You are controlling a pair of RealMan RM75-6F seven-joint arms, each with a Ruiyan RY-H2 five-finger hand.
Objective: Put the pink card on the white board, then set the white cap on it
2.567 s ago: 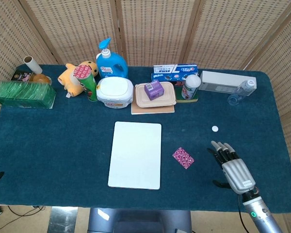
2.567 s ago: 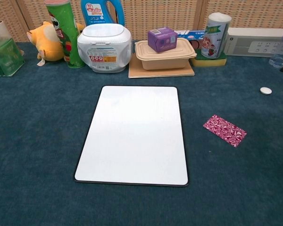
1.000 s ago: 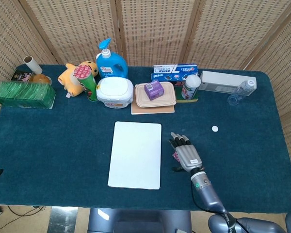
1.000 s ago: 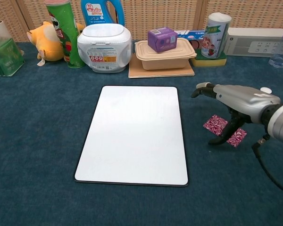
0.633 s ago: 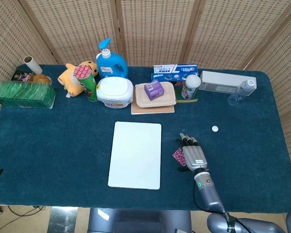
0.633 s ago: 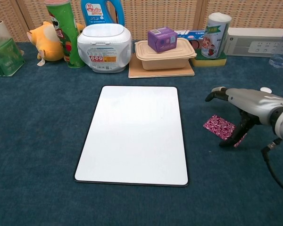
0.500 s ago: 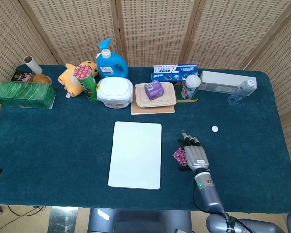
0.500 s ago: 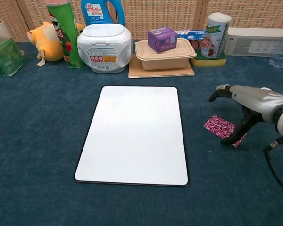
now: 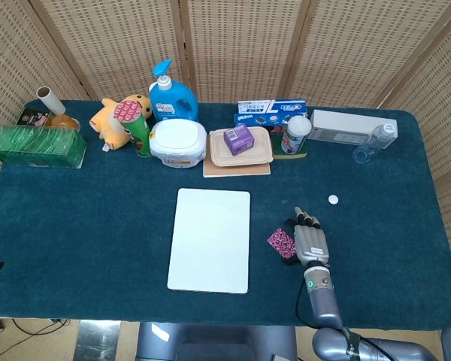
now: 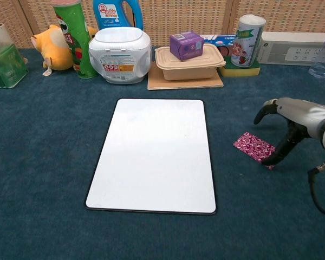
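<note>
While the white board [image 9: 210,239] lies bare well left of the fingers, the pink card [image 10: 253,147] sits on the cloth just left of the right hand [image 10: 295,120]. Thumb tip touches its right end, fingers spread, nothing grasped. White cap [image 9: 333,199] beyond fingertips, apart. Left hand unseen.

The board [image 9: 210,239] is plain white with a thin black edge, lying on a deep teal cloth [image 9: 90,226]. The card [image 10: 253,146] is pink with a busy magenta and white pattern. The small cap [image 9: 333,200] is white. The right hand [image 10: 292,123] is silver-grey with black fingers [image 10: 277,154].
</note>
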